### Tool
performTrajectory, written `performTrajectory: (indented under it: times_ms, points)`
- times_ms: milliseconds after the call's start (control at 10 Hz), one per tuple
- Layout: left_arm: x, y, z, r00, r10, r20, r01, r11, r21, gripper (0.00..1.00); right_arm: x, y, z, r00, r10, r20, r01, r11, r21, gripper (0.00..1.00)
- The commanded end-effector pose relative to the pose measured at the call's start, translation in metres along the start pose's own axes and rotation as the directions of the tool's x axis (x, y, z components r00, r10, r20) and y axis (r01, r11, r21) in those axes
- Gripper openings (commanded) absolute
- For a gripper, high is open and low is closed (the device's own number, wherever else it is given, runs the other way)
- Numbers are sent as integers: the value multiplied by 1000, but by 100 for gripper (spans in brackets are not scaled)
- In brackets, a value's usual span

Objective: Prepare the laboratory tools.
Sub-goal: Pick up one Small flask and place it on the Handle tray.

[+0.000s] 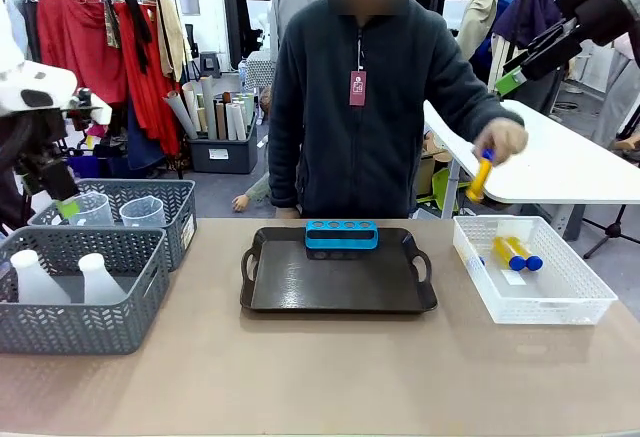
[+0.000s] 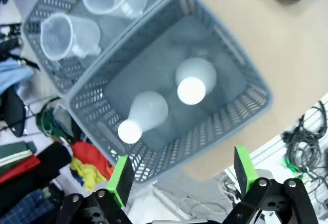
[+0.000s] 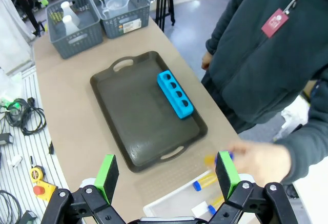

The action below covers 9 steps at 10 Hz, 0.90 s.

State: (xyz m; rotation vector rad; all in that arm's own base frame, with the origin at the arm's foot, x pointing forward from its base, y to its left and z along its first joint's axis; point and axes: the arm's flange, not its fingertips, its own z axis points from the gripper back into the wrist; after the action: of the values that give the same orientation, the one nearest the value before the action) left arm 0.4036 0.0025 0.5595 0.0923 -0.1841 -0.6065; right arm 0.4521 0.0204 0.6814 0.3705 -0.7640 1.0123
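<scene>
Two translucent white conical flasks (image 2: 192, 80) (image 1: 35, 279) stand in the near grey mesh basket (image 1: 70, 329). Two clear measuring jugs (image 2: 69, 37) (image 1: 143, 212) sit in the basket behind it. My left gripper (image 2: 183, 178) (image 1: 62, 202) hangs open high above the flask basket, holding nothing. Amber tubes with blue caps (image 1: 517, 253) (image 3: 204, 182) lie in a white basket (image 1: 560, 307) at the right. The person's hand (image 1: 503, 140) holds one amber tube (image 1: 480, 177) above that basket. My right gripper (image 3: 167, 175) (image 1: 512, 79) is open and empty, raised high at the far right.
A dark handled tray (image 1: 330, 287) lies mid-table with a blue tube rack (image 1: 341, 234) (image 3: 175, 94) at its far edge. The person stands just behind the table's far side. A white table (image 1: 570, 167) stands behind at the right. Bare tabletop runs along the front.
</scene>
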Motion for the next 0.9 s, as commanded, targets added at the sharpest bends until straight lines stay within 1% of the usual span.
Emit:
performTrajectory:
  times_ms: [0, 100, 200, 500, 600, 700, 800]
  points:
    - [-8, 6, -12, 995, 97, -5, -97, 995, -1, 100, 1, 0, 1, 1000, 6, 3, -6, 1000, 0, 100]
    - [1, 5, -13, 991, 123, 44, -120, 990, -70, 100, 1, 0, 1, 1000, 6, 3, -6, 1000, 0, 100]
    - [-7, 9, -9, 999, 40, -14, -40, 999, -8, 100, 1, 0, 1, 1000, 6, 3, -6, 1000, 0, 100]
    - [-7, 9, -9, 999, 40, -14, -40, 999, -8, 100, 1, 0, 1, 1000, 6, 3, -6, 1000, 0, 100]
    - [-6, 8, -12, 998, 58, -9, -58, 998, -25, 100, 1, 0, 1, 1000, 6, 3, -6, 1000, 0, 100]
    - [-3, 10, -22, 996, 79, -31, -79, 997, -10, 100, 1, 0, 1, 1000, 6, 3, -6, 1000, 0, 100]
    - [0, 15, -37, 990, 123, -72, -126, 992, -29, 100, 1, 0, 1, 1000, 6, 3, -6, 1000, 0, 100]
